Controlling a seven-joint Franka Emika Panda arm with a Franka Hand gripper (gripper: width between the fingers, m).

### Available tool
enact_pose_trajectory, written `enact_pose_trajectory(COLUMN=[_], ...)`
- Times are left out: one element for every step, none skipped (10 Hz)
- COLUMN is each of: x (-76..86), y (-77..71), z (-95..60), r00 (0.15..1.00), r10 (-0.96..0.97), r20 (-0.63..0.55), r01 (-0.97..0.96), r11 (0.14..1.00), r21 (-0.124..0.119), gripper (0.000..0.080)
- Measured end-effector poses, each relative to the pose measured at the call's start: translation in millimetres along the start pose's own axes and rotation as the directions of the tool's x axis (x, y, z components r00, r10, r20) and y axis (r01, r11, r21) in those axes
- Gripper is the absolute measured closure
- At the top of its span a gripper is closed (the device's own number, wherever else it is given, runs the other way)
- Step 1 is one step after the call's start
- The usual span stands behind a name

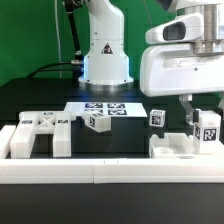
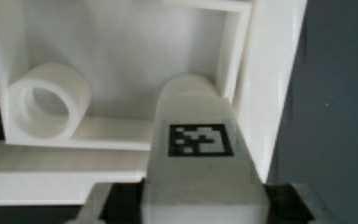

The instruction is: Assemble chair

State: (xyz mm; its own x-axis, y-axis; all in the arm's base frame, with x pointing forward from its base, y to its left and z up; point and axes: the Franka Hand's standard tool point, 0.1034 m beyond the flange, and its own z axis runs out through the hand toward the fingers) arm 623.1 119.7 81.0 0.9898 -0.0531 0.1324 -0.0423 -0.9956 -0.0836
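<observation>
Gripper (image 2: 197, 203) clenched on a chair leg block (image 2: 197, 120), chunky white, tapering, square black-and-white tag on its face, well to the exterior view's right of the marker board (image 1: 105, 108), above a white boxy chair piece (image 2: 131, 60) with a round hole

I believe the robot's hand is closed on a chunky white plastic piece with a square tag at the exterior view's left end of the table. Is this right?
Not quite. The hand is closed on the chunky white plastic piece with a square tag, but at the exterior view's right end of the table; that view shows it.
</observation>
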Motion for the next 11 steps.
enact_pose_trajectory(x=[0.9,1.1,0.8,0.1,-0.8,-1.7,-1.9,-2.0,-2.1,-2.0,-2.0], y=[2.5,3.1,1.5,-1.3,-3.6,-5.5,-6.3,-7.4,-8.6,-9.3,-9.3], z=[-0.2,-0.3,-0.3,-0.1,0.2,0.3,0.5,0.7,0.8,0.9,0.8], r00=[0.993,0.973,0.936,0.894,0.831,0.751,0.671,0.607,0.517,0.456,0.421], r10=[0.116,0.232,0.351,0.449,0.557,0.661,0.741,0.794,0.856,0.89,0.907], r20=[0.0,0.001,0.003,0.004,0.006,0.008,0.007,0.005,0.005,0.004,0.006], r01=[-0.116,-0.232,-0.351,-0.449,-0.557,-0.661,-0.741,-0.794,-0.856,-0.89,-0.907], r11=[0.993,0.973,0.936,0.893,0.83,0.751,0.671,0.607,0.517,0.456,0.421], r21=[0.01,0.015,0.015,0.015,0.014,0.009,0.007,0.008,0.007,0.007,0.007], gripper=[0.051,0.051,0.051,0.051,0.0509,0.0509,0.0509,0.0509,0.0509,0.0509,0.0509])
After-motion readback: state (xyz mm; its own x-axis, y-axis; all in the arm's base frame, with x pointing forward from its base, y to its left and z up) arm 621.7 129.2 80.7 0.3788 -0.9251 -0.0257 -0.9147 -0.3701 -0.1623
